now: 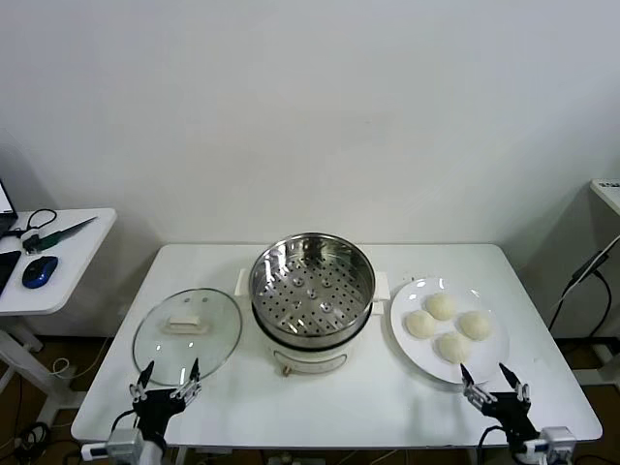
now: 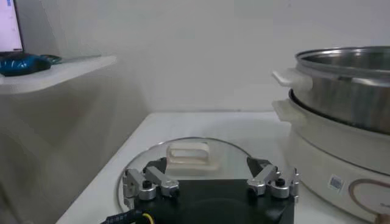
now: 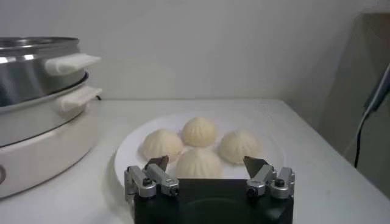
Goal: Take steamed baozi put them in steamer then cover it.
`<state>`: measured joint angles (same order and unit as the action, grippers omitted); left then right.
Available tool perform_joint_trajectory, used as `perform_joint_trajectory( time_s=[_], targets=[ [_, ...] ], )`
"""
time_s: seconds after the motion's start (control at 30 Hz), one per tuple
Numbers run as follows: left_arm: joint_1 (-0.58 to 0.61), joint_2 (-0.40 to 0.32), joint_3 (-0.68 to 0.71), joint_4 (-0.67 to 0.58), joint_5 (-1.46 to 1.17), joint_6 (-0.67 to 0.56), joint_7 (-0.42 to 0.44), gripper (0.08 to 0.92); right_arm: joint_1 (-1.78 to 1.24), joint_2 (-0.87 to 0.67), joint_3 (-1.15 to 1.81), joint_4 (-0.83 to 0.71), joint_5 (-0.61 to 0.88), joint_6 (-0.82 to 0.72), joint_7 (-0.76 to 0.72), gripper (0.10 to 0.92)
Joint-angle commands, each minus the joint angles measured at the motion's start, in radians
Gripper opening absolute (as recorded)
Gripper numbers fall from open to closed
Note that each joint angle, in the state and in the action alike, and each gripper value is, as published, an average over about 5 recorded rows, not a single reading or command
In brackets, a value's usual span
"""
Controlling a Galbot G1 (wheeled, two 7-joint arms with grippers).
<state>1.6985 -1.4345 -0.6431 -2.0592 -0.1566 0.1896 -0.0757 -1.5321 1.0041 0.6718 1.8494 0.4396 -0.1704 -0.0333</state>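
The steel steamer (image 1: 312,286) stands empty on its cream base at the table's middle; it also shows in the left wrist view (image 2: 341,79) and the right wrist view (image 3: 30,73). Several cream baozi (image 1: 448,327) lie on a white plate (image 1: 407,341) to its right, also in the right wrist view (image 3: 198,146). The glass cover (image 1: 187,334) with its cream handle lies flat to the left, also in the left wrist view (image 2: 189,155). My left gripper (image 1: 166,378) is open at the front edge just before the cover. My right gripper (image 1: 494,380) is open just before the plate.
A side table (image 1: 68,242) at the far left holds a blue mouse (image 1: 39,271) and cables. Another table edge (image 1: 608,192) shows at the far right with hanging cables. The white wall is close behind the table.
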Motion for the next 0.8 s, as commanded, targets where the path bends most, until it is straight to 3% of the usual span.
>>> perform_joint_trajectory(
  time_s=[0.03,0.13,0.2,0.37,0.6,0.8],
  targets=[
    [0.0,0.0,0.009,-0.004,0.003,-0.001,-0.002,0.823,0.421,-0.287,-0.111,-0.164,-0.052,-0.121,-0.114,0.823],
    [0.005,-0.002,0.017,-0.007,0.007,-0.004,-0.002,0.823,0.621,-0.443,-0.283,-0.27,-0.075,-0.143,-0.276,0.823],
    [0.008,-0.006,0.021,-0.01,0.013,-0.005,-0.002,0.823,0.789,-0.564,-0.47,-0.351,-0.119,-0.136,-0.467,0.823],
    [0.007,-0.015,0.027,-0.016,0.031,-0.002,-0.001,0.823,1.314,-0.697,-1.039,-0.535,-0.261,0.031,-0.894,0.823],
    [0.004,-0.025,0.034,-0.013,0.049,0.0,0.0,0.823,1.974,-0.569,-1.747,-0.807,-0.338,0.264,-1.208,0.823],
    [0.004,-0.031,0.039,-0.009,0.053,-0.002,0.0,0.823,2.104,-0.38,-1.966,-0.938,-0.316,0.238,-1.22,0.823]
  ],
)
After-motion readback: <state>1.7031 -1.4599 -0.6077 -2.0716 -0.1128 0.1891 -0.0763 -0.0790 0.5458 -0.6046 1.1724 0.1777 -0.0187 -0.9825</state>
